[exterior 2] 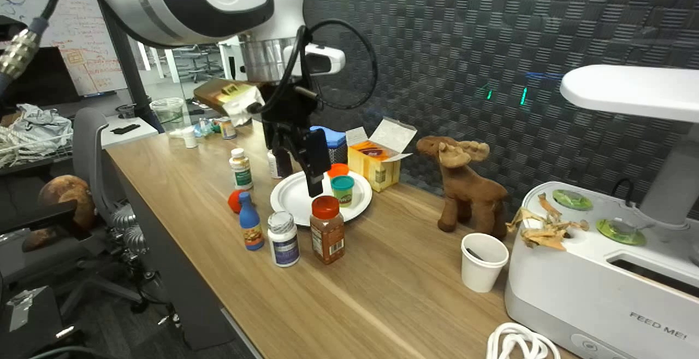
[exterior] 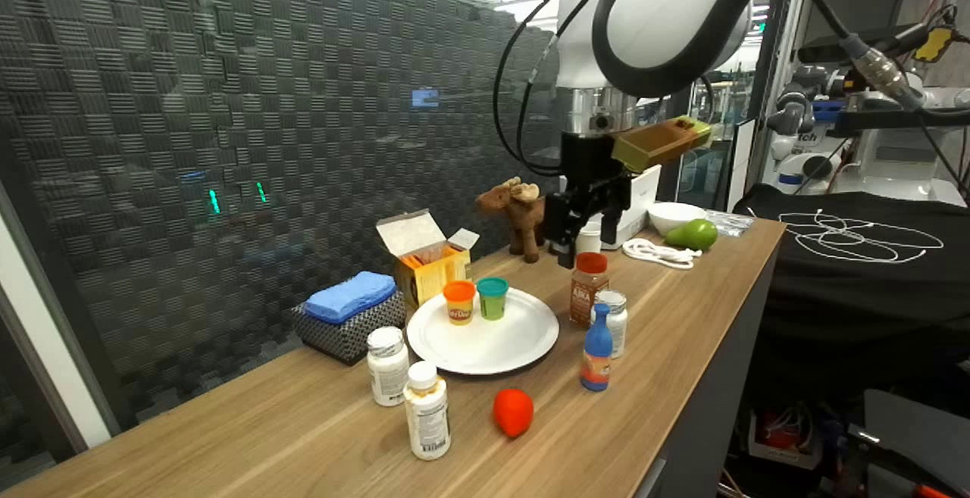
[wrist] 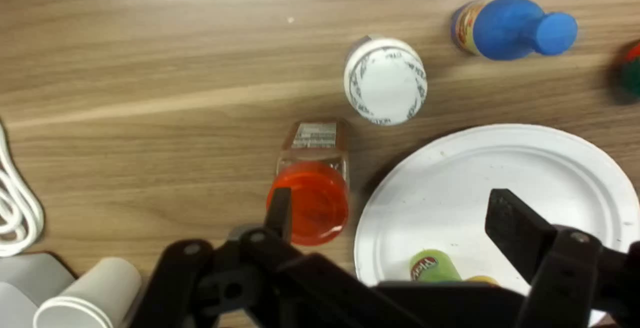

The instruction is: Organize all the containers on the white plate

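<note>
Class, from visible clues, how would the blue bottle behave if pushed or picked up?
The blue bottle would likely tip if pushed high, being tall and slim. Since it narrows upward, a high grip might slip off.

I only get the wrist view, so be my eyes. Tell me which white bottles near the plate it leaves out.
Observer: It misses a wide white bottle and a slim white bottle, both standing on the table, off the plate.
Operator: Now say whether the green tub stands or lies. I can't judge it from here.
Observer: It stands upright on the plate in both exterior views.
</note>
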`<state>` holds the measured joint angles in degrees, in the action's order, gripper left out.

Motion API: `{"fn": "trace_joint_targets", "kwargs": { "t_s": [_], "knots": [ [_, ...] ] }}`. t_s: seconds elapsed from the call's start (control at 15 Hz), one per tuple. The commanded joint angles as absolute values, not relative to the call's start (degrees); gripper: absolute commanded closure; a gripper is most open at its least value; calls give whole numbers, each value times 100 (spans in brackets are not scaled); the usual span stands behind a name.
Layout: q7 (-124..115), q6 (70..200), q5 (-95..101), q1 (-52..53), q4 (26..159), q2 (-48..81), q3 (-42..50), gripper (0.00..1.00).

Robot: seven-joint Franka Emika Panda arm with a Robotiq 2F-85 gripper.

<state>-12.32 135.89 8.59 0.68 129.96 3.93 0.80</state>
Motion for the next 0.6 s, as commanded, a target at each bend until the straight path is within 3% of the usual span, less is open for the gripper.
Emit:
{"fn": "trace_joint_targets", "kwargs": {
  "t_s": [0.0, 0.53],
  "knots": [
    [-1850, 13953, 1156, 46, 13504, 92, 147, 0],
    [-2103, 14363, 1089, -67, 13407, 311, 321, 0]
  ]
}}
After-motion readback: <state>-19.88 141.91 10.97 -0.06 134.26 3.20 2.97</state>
